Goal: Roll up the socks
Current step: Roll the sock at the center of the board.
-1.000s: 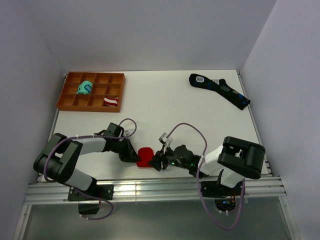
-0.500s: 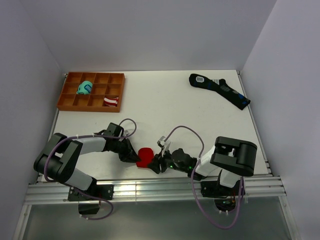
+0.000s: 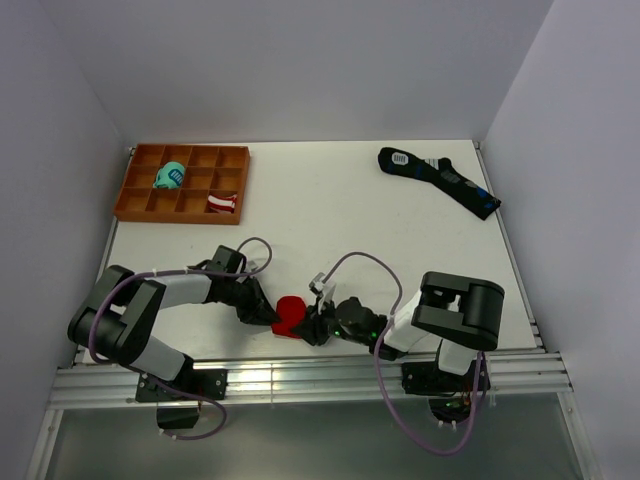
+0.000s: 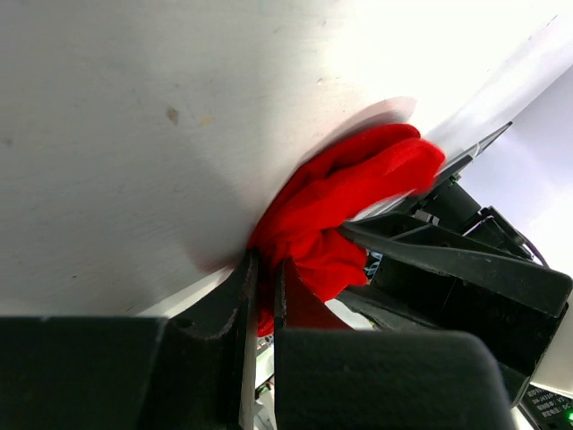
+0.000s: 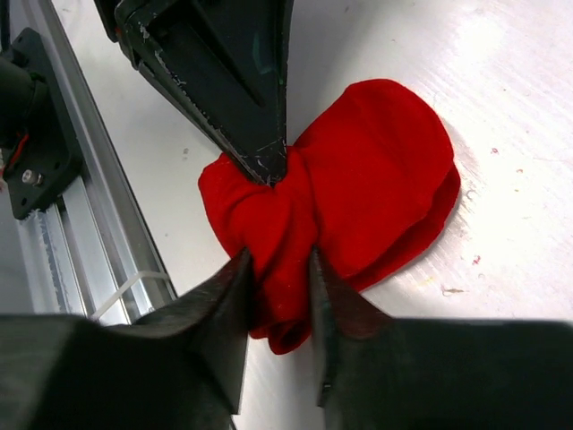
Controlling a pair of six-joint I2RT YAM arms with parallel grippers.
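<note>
The socks (image 3: pixel 290 314) are a crumpled bright red bundle near the table's front edge, between my two grippers. My left gripper (image 3: pixel 268 311) comes in from the left and is shut on a pinch of the red fabric (image 4: pixel 358 193), its tips (image 4: pixel 264 266) nearly together. My right gripper (image 3: pixel 313 326) meets the bundle from the right. Its jaws (image 5: pixel 279 269) are closed on a thick fold at the near end of the socks (image 5: pixel 376 170). The left gripper's tip touches the bundle just beyond that fold. No white motif shows.
An orange divided tray (image 3: pixel 130 201) at the back left holds a teal bundle (image 3: pixel 170 176) and a red-and-white striped bundle (image 3: pixel 222 203). Long black socks (image 3: pixel 440 178) lie at the back right. The aluminium rail (image 3: pixel 300 378) runs just in front of the bundle.
My right gripper lowered a little at the red bundle and its jaws narrowed onto a fold of it. The left gripper kept its hold and stayed in place.
</note>
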